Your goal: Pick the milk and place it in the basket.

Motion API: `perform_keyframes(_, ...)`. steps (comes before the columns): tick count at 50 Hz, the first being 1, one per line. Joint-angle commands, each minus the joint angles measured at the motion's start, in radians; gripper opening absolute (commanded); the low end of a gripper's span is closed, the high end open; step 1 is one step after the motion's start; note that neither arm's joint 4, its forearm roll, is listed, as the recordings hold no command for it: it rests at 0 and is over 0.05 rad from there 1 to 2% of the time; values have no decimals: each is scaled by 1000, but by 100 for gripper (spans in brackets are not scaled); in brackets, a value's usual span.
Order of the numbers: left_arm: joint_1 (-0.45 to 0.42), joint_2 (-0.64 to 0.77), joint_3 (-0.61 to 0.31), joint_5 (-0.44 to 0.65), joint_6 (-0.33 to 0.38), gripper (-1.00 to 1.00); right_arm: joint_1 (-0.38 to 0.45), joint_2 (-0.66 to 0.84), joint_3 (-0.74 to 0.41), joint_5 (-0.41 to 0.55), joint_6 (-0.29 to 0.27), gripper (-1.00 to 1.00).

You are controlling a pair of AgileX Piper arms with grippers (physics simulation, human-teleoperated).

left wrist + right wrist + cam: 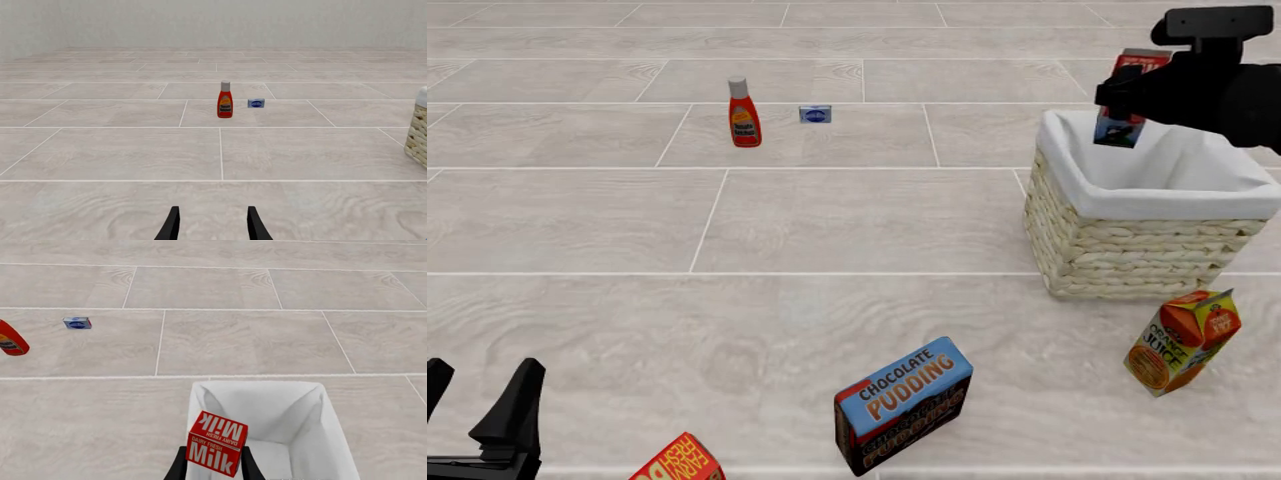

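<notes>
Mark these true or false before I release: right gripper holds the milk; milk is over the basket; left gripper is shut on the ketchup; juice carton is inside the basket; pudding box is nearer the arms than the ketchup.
1. The right gripper holds the milk. True.
2. The milk is over the basket. True: it hangs above the white lining.
3. The left gripper is shut on the ketchup. False: it is open and empty, with the ketchup standing far off.
4. The juice carton is inside the basket. False: it is outside, in front of it.
5. The pudding box is nearer the arms than the ketchup. True.
</notes>
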State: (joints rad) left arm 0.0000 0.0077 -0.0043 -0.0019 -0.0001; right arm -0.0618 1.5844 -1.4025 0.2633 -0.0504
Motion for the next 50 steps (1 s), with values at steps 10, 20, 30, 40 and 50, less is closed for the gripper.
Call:
perform_keyframes(10,0,0,0,0,0,100,-89,20,-20,-33,13,-100)
perform_keyframes(20,0,0,0,0,0,100,-131,53,-19,-58,6,-100)
perform_keyframes(30,0,0,0,0,0,100,-153,86,-32,-63,6,-100)
perform_keyframes(40,0,0,0,0,0,100,-135,144,15,-146,71,-100)
perform_keyframes(50,0,0,0,0,0,100,-141,175,28,-170,75,-100)
